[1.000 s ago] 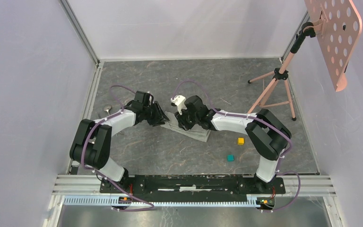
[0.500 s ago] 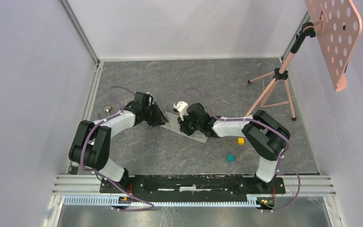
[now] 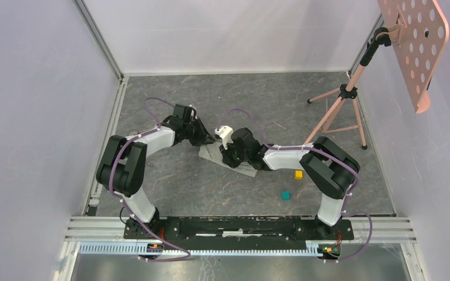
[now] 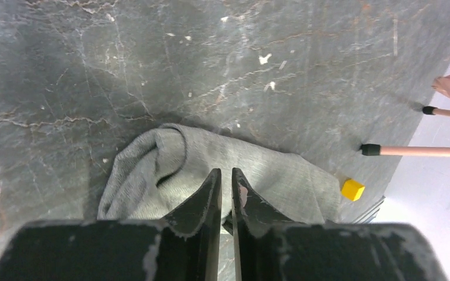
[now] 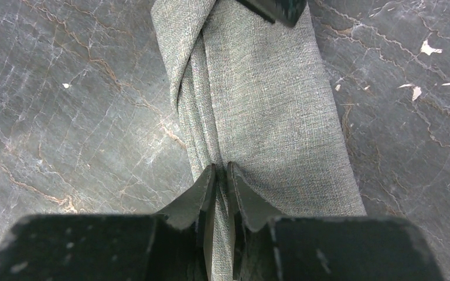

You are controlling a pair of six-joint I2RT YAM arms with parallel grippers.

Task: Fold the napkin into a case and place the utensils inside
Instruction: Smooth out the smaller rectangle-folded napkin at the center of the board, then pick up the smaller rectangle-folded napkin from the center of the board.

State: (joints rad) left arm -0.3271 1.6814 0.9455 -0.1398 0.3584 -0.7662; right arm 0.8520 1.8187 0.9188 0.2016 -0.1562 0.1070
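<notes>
**Your right claw pinches the napkin along its length, and your left claw closes above it**

Your napkin lies on the counter as a long folded strip. From above, its long axis runs on a diagonal from far-left to near-right, in the middle of the counter between your two arms.

Your left claw sits at the far-left end. Its fingers are pressed almost together with only a thin slit between them, and the tips are above the cloth, beside a part that is bunched and rounded.

Your right claw grips partway along the strip. In its wrist view the strip points straight away from it, and the lengthwise pleats on the left edge gather into its nearly closed jaws. At the top of that view, a dark fingertip of your left claw hovers over the strip's far end.

The yellow cube lies beyond the napkin's near-right end, apart from it. The teal cube lies nearer your bases.
</notes>
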